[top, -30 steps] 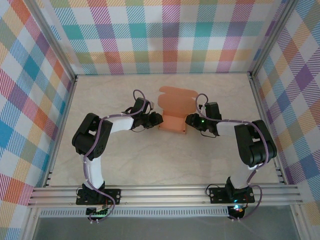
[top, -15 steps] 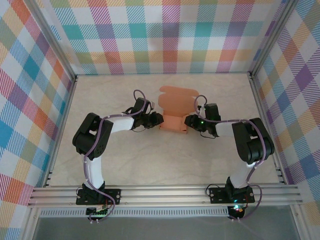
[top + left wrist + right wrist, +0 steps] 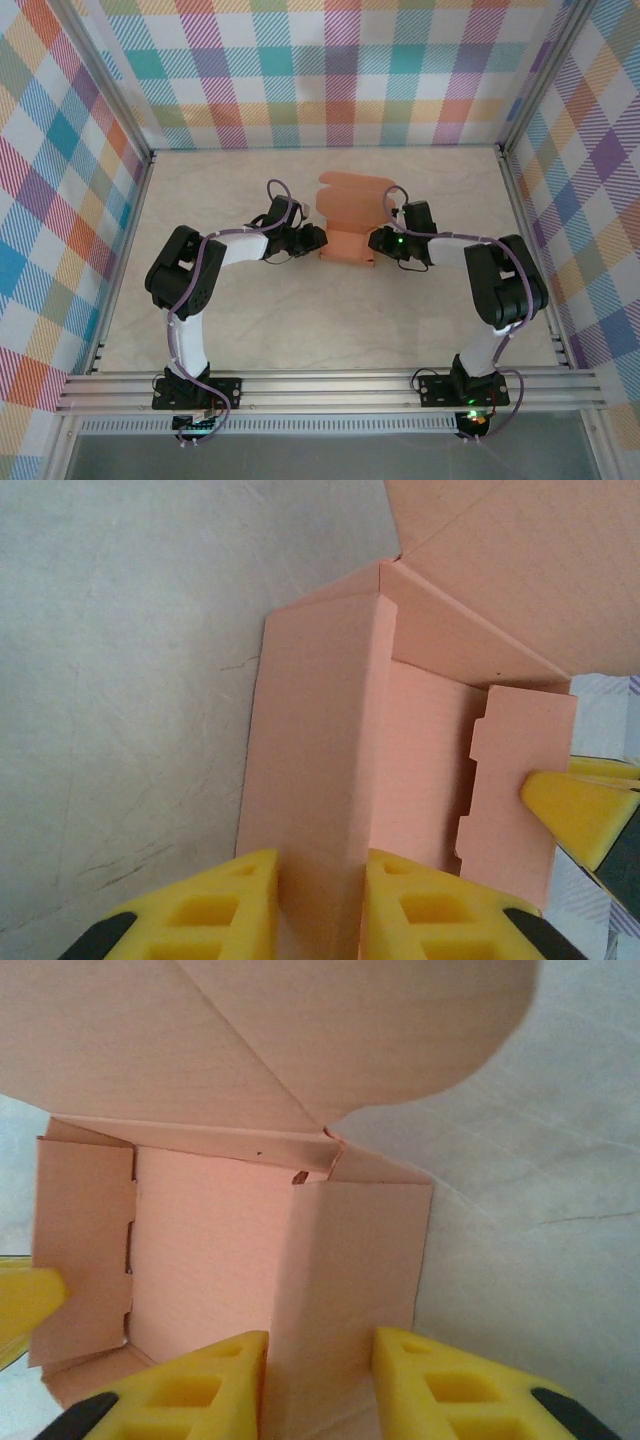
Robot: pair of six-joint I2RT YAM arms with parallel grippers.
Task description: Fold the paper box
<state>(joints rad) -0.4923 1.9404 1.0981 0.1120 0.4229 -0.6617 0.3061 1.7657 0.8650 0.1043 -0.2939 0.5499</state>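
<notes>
Top external view puts the paper box (image 3: 347, 228) at the middle of the surface (image 3: 250, 320), between your two hands, with its lid flap (image 3: 350, 192) standing open on the far side.

Your main risk, as I judge it, is crushing or tearing the thin card. Your left hand pinches one wall and your right is closing on the opposite one, so if either arm pulls outward or twists while the other holds, a wall could crease off its fold line, or the box could lift and skew. If you let go unevenly, the folded-over walls may spring open. The tall lid flap could also catch a finger when you reach to close it.

Your left hand (image 3: 322, 868) is nearly closed, its yellow fingers (image 3: 225, 900) clamped on either side of the left wall (image 3: 320, 730) and touching the card on both faces. Your right hand (image 3: 320, 1348) is a little wider, its fingers astride the right wall (image 3: 350, 1260), which stands in the gap between them. It isn't gripped yet.
</notes>
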